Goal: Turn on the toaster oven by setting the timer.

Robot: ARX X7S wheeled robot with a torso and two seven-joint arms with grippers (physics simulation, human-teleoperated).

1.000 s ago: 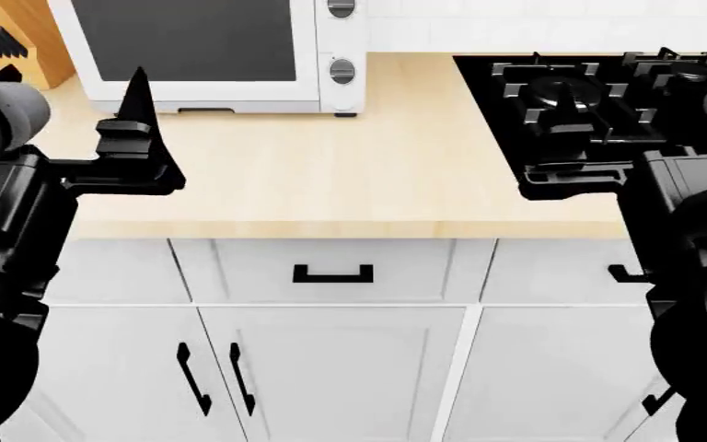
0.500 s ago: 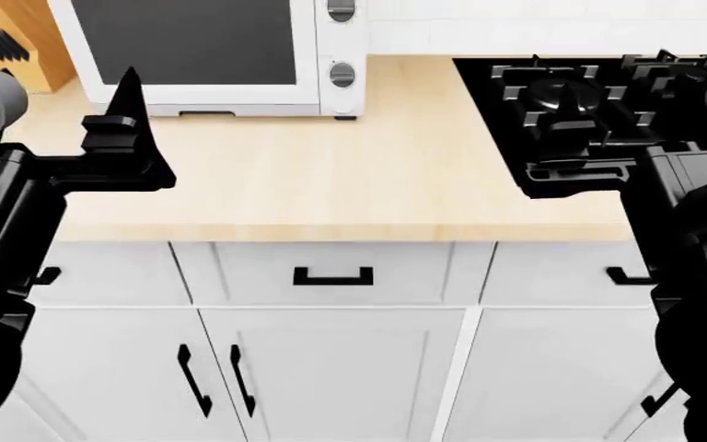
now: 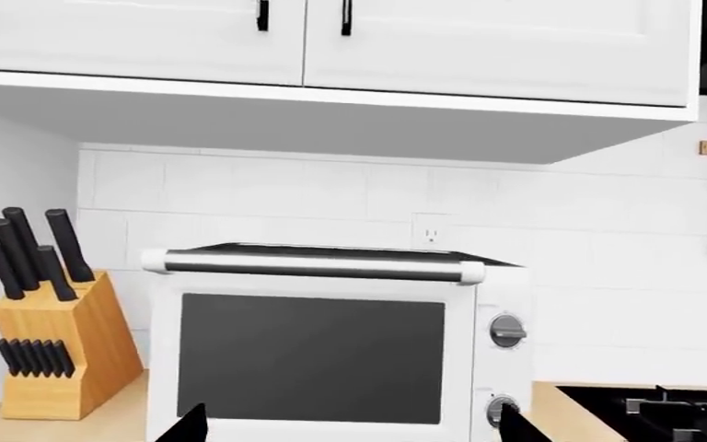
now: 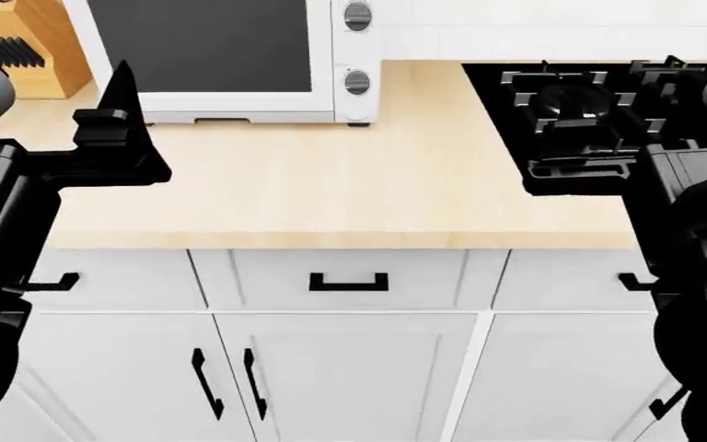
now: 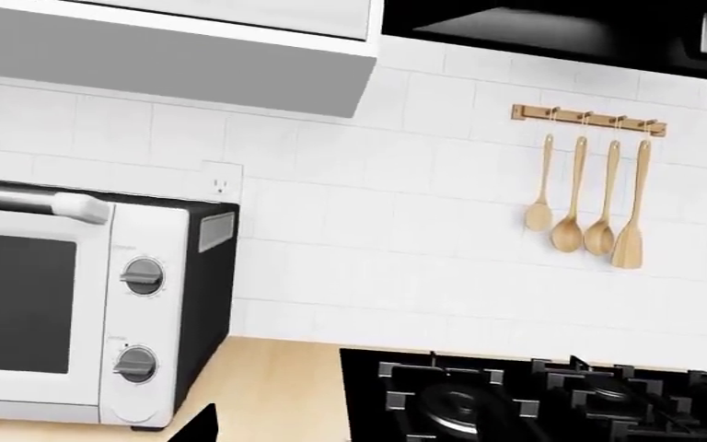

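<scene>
The white toaster oven stands at the back left of the counter, with a dark glass door and a silver bar handle. Two grey knobs sit on its right panel, an upper knob and a lower knob. My left gripper hovers above the counter in front of the oven, open, its fingertips framing the door; it holds nothing and is well short of the oven. My right gripper hangs over the hob's front edge. One of its fingertips shows far off centre, and nothing is held. The oven is to its left.
A black gas hob fills the counter's right side. A wooden knife block stands left of the oven. Wooden spoons hang on the tiled wall. White cabinets with black handles sit below the wooden counter.
The head view has shifted slightly, so the oven and counter sit a little further right and lower. My left gripper has edged left and slightly up. The right arm is unmoved.
</scene>
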